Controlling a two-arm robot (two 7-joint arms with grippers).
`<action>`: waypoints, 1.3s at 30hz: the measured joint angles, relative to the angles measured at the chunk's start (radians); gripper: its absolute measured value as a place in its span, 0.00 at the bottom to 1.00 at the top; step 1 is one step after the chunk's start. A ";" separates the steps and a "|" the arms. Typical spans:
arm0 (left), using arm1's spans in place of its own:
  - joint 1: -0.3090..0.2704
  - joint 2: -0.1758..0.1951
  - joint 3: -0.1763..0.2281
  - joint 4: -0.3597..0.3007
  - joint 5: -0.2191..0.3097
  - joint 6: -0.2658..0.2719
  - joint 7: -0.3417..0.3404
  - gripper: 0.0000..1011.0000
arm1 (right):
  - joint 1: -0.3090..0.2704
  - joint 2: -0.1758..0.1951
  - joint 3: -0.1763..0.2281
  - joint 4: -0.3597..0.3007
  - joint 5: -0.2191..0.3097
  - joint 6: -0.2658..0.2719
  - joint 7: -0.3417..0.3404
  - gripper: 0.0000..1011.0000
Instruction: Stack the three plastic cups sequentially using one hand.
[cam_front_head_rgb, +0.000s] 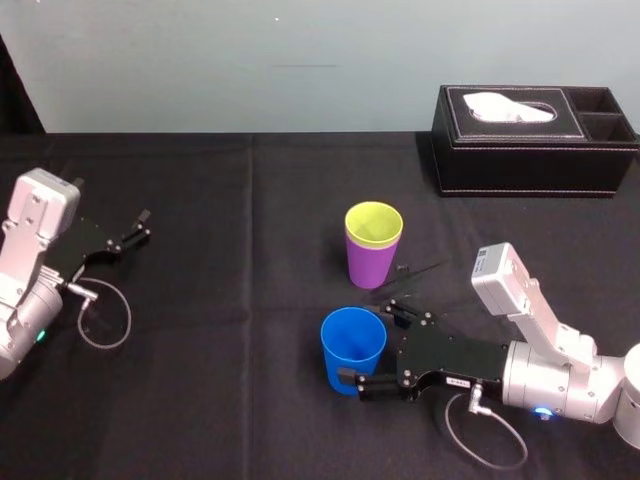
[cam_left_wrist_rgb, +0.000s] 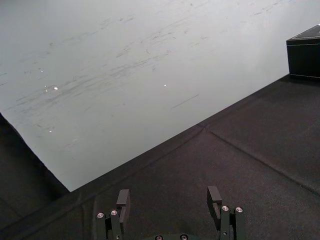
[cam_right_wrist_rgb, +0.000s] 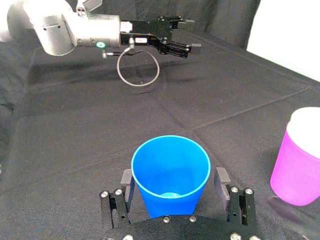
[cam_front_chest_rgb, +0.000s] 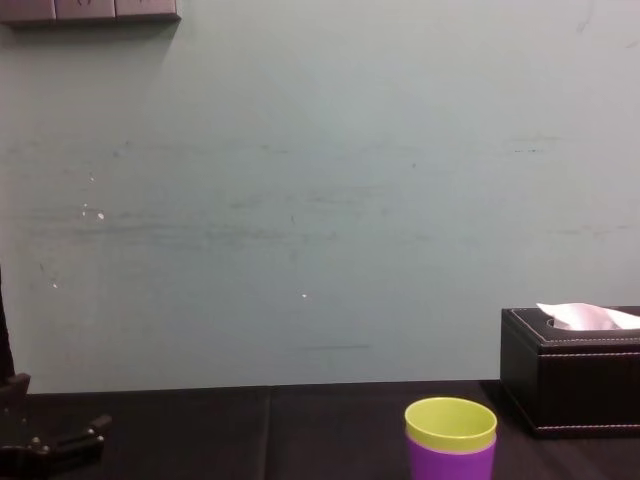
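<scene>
R gripper (cam_front_head_rgb: 368, 348) low nr front edge of desk (cam_front_head_rgb: 200, 400), jaws spread either side of blue cup (cam_right_wrist_rgb: 170, 170), close to its walls. Cup upright. Yellow-green cup (cam_front_head_rgb: 374, 222) nested in purple cup (cam_front_head_rgb: 370, 265), mid-desk just behind. L gripper (cam_front_head_rgb: 140, 227) parked by left edge, jaws apart.

1. The blue cup (cam_front_head_rgb: 352, 345) stands upright, mouth up, toward the desk's near edge and right of its middle; my right claw (cam_front_head_rgb: 366, 345) lies low around it, black jaws spread to either side of its wall.
2. The purple cup (cam_front_head_rgb: 370, 265) stands upright just beyond the blue one, apart from it, about mid-desk.
3. The yellow-green cup (cam_front_head_rgb: 374, 224) sits nested inside the purple cup; its rim band rises above the purple rim.
</scene>
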 joint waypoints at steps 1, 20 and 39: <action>0.000 0.000 0.000 0.000 0.000 0.000 0.000 1.00 | 0.000 0.000 0.000 0.000 0.000 0.000 0.000 0.99; 0.000 0.000 0.000 0.000 0.000 0.000 0.000 1.00 | -0.003 0.003 0.002 -0.005 -0.003 -0.003 0.000 0.73; 0.000 0.000 0.000 0.000 0.000 0.000 0.000 1.00 | -0.034 0.022 0.026 -0.059 -0.004 0.001 -0.047 0.71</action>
